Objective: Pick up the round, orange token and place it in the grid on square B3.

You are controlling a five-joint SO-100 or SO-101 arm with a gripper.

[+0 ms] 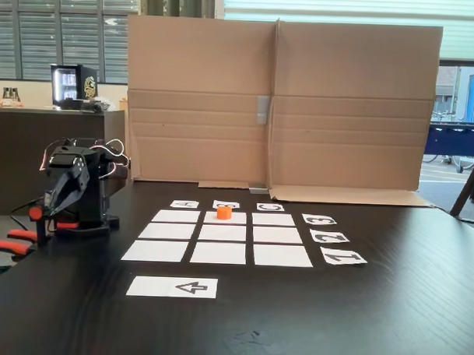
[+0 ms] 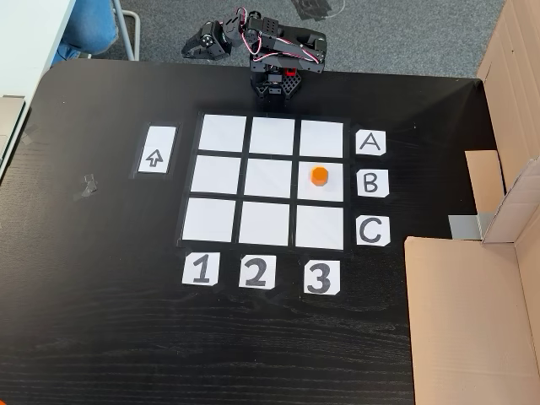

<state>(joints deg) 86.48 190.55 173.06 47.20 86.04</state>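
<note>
A bright-orange token (image 2: pixel 319 175) is seen on the white cells of the grid (image 2: pixel 219 175), black letters and numerals on white labels, all on a black table (image 2: pixel 101 337).

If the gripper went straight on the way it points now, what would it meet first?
The gripper, folded back at the table's edge, points away from the white paper grid and small orange cylinder token. Its line seems to run off the black table, though depth is unclear.

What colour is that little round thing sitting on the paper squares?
The token is plain bright orange, clearest in the fixed view looking down from above.
</note>
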